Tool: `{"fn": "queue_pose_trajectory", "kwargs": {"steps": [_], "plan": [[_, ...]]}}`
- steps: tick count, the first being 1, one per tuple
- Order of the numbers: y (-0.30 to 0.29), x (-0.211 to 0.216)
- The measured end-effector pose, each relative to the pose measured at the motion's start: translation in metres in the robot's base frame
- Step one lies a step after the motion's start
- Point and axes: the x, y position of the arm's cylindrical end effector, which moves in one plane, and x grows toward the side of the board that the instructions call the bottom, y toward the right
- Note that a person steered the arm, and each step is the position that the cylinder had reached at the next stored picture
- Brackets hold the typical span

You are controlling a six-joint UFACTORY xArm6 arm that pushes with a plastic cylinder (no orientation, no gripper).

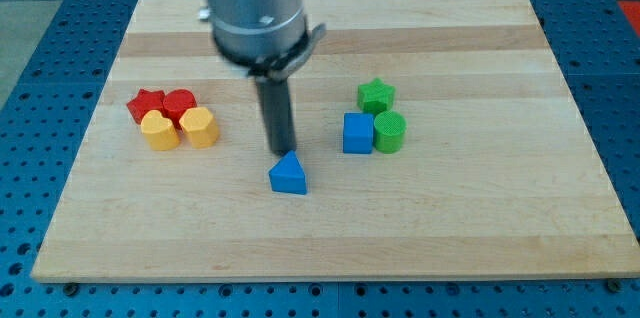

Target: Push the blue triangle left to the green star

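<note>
My tip (pixel 284 150) sits just above the blue triangle (pixel 288 175), at its top edge as seen in the view, touching or nearly so; can't tell which. No claw on this arm, just the dark rod, so nothing is open, closed or gripping.

Blue triangle lies near the middle of the worktop (pixel 480 228), a bit toward the view's bottom. Green star (pixel 376 95) is off to the view's right and higher up, with a blue cube (pixel 357 133) just below it and a green cylinder (pixel 389 131) beside that cube; the three are touching or close-packed.

Risks, as I judge them:
- Tip is on the top side of the triangle; a push from here would send it toward the view's bottom, away from the star. The tip likely needs to come around to the triangle's left side.
- The sloped triangle faces could let the tip slip off and spin the block rather than slide it.
- The blue cube lies between triangle and star, so a straight push may shove the cube or cylinder and knock the star.

The red star (pixel 147 104), red block (pixel 180 104) and two yellow blocks (pixel 160 130) (pixel 199 127) sit well apart at the view's left, unlikely to be hit.

Containers: none visible, nothing held in anything.
</note>
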Motion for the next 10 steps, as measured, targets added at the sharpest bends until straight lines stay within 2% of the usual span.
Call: {"fn": "queue_pose_trajectory", "kwargs": {"steps": [1, 3, 7, 8, 9, 10], "plan": [[0.020, -0.043], [-0.018, -0.037], [-0.063, 0.105], [-0.040, 0.117], [-0.011, 0.096], [-0.011, 0.096]]}}
